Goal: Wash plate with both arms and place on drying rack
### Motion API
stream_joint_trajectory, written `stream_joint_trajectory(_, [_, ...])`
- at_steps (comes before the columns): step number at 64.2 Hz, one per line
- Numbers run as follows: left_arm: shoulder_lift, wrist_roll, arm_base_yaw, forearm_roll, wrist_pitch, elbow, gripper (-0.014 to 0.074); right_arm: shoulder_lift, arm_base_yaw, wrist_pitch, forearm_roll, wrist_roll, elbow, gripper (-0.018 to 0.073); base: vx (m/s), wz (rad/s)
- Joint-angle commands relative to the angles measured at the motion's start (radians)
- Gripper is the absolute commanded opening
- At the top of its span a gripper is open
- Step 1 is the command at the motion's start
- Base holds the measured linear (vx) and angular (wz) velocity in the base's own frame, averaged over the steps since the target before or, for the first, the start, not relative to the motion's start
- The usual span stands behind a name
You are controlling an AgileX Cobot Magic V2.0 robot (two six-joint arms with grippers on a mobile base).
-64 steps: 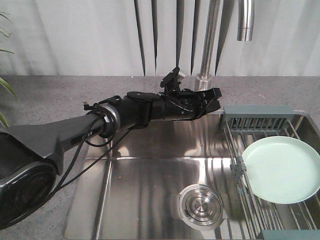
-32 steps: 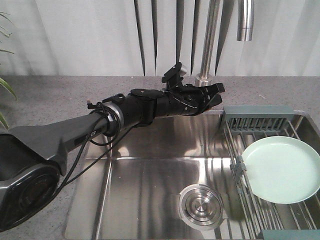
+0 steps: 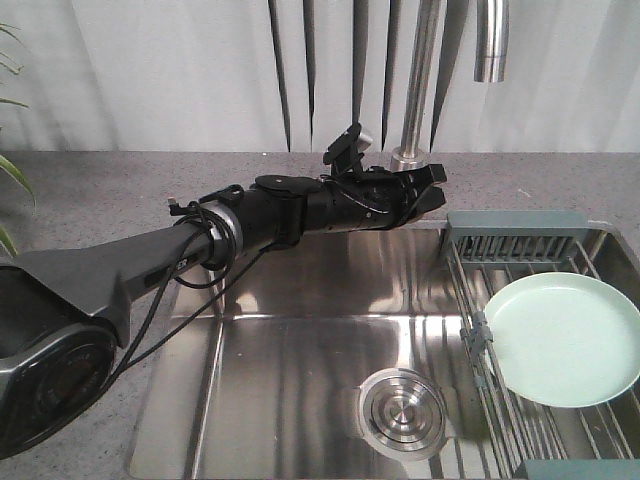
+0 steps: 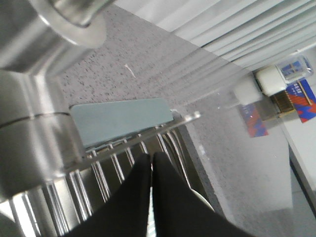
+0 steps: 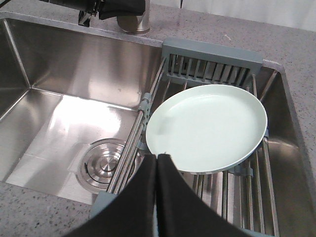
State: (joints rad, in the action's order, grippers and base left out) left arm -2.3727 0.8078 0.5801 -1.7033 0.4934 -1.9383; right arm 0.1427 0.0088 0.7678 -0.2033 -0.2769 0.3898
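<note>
The pale mint-green plate [image 3: 563, 340] [image 5: 207, 127] lies tilted on the steel rods of the drying rack [image 3: 515, 240] [image 5: 212, 61] over the sink's right side. My left gripper [image 3: 432, 187] [image 4: 151, 155] hovers at the back of the sink, next to the faucet base and left of the rack's grey-green caddy. Its jaws are shut with nothing between them. My right gripper [image 5: 158, 157] is out of the front view. In its wrist view it is shut and empty, with its tips just at the plate's near left rim.
A steel faucet [image 3: 420, 80] rises behind the left gripper. The sink basin [image 3: 290, 340] holds a round steel drain [image 3: 402, 412] [image 5: 106, 165]. Grey stone counter [image 3: 90, 190] surrounds the sink. Plant leaves [image 3: 15, 180] reach in at the far left. Small bottles [image 4: 281, 79] stand on the counter.
The left arm has lifted slightly and edged back toward the faucet base. The plate and the rack have not moved.
</note>
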Motion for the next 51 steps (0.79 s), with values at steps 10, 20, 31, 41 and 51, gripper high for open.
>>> stream_joint_trajectory(10, [0.114,-0.018,-0.003,-0.054,0.204,-0.036,-0.0005,0.011,-0.005,-0.071,-0.008,-0.003,0.026,-0.0010,0.00,0.00])
stream_joint_trajectory(20, [0.160,-0.168,-0.003,0.140,0.246,-0.036,-0.0005,0.011,-0.005,-0.071,-0.008,-0.003,0.026,-0.0010,0.00,0.00])
stream_joint_trajectory(31, [0.243,-0.398,-0.003,0.538,0.334,-0.036,-0.0005,0.011,-0.005,-0.071,-0.008,-0.003,0.026,-0.0010,0.00,0.00])
stream_joint_trajectory(41, [0.342,-0.561,-0.003,0.867,0.510,-0.036,-0.0005,0.011,-0.005,-0.071,-0.008,-0.003,0.026,-0.0010,0.00,0.00])
stream_joint_trajectory(51, [0.441,-0.664,0.000,1.082,0.655,-0.036,-0.0005,0.011,-0.005,-0.071,-0.008,-0.003,0.026,-0.0010,0.00,0.00])
